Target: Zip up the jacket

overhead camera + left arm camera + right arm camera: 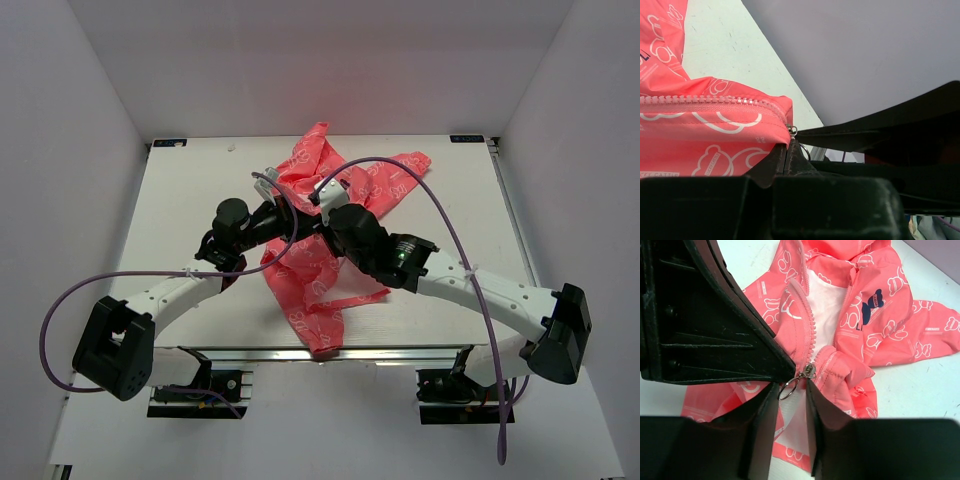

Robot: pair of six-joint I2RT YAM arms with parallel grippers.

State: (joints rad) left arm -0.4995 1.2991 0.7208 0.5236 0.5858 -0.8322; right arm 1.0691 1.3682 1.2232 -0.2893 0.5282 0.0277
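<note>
The coral-pink jacket (315, 270) lies crumpled mid-table, its front open at the top over white lining (825, 320). My left gripper (283, 212) is shut on the jacket's edge (705, 140), right beside the end of the zipper teeth (715, 100). My right gripper (790, 385) is open. The metal pull ring (788, 389) hangs between its fingers, just below the slider (809, 371). In the right wrist view, the left gripper's black finger (715, 330) reaches the slider from the left. Both grippers meet over the jacket's middle, the right gripper (318, 207) coming from the right.
Purple cables (455, 250) arc over both arms. White walls (560, 120) close in the table (190, 200) on three sides. A metal rail (400, 352) runs along the near edge. One sleeve (400, 180) spreads toward the back right.
</note>
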